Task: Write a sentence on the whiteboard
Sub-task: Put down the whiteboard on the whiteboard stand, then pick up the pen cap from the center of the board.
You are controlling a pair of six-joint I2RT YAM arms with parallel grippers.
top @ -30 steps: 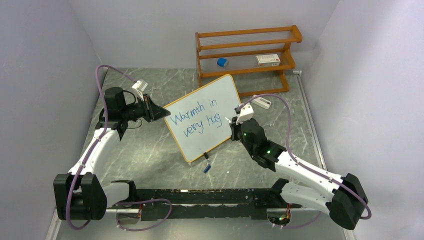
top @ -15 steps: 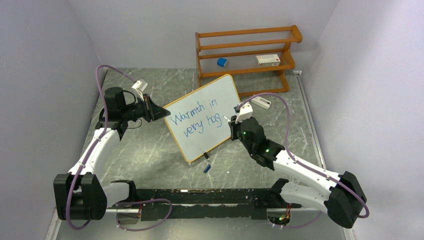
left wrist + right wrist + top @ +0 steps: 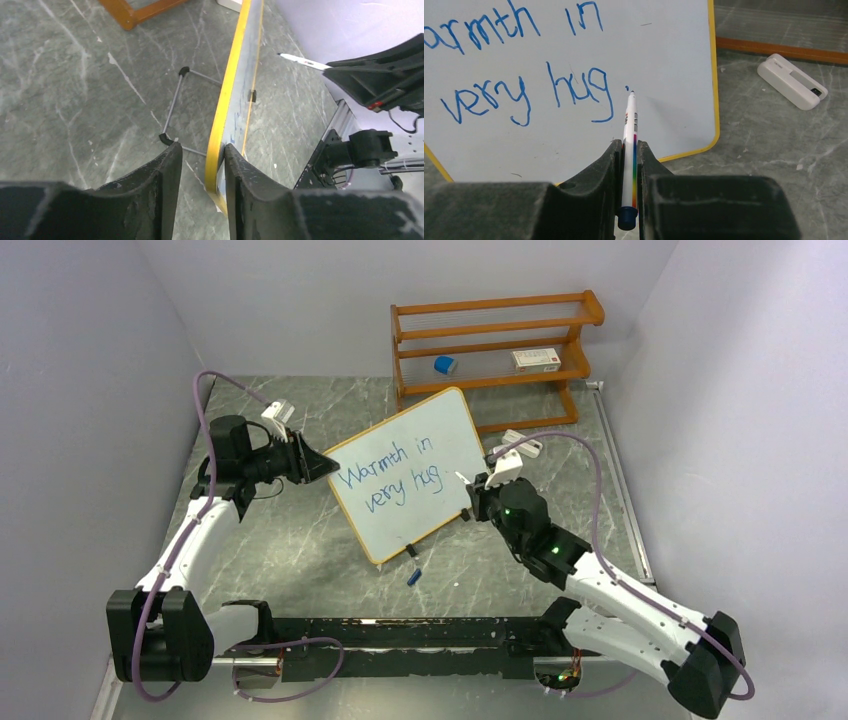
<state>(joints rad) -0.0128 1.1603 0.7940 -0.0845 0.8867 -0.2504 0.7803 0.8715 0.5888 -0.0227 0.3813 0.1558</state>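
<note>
- The whiteboard [image 3: 405,530] stands tilted back on its wire legs [image 3: 172,115] in the middle of the grey marble table [image 3: 290,540], turned at an angle, just in front of the orange wooden rack [image 3: 490,340].
- The sentence [image 3: 392,478] is on it in blue marker, two lines: "Warmth in" on top, "very hug" under it. There's a tiny dot right after "hug".
- The left gripper [image 3: 202,150] is at the board's left edge with one finger either side of the yellow frame. The jaws are a bit apart. You can see floor between one finger and the frame, while the other finger looks right up against the board. So it's straddling the board, not really pinching it.
- The right gripper [image 3: 629,147] is closed tight on a white marker [image 3: 629,120] with a rainbow stripe, tip pointing at the board. The tip sits right by that dot. I can't tell if it's actually touching the surface.
- A white oblong thing [image 3: 791,81] lies flat on the table to the right of the board, near the rack's base.
- The rack's lower shelf has a small blue object [image 3: 444,365] and a white box [image 3: 536,359], well apart from each other.
- A little dark blue cap [image 3: 413,576] lies on the table just by the board's near corner.
</note>
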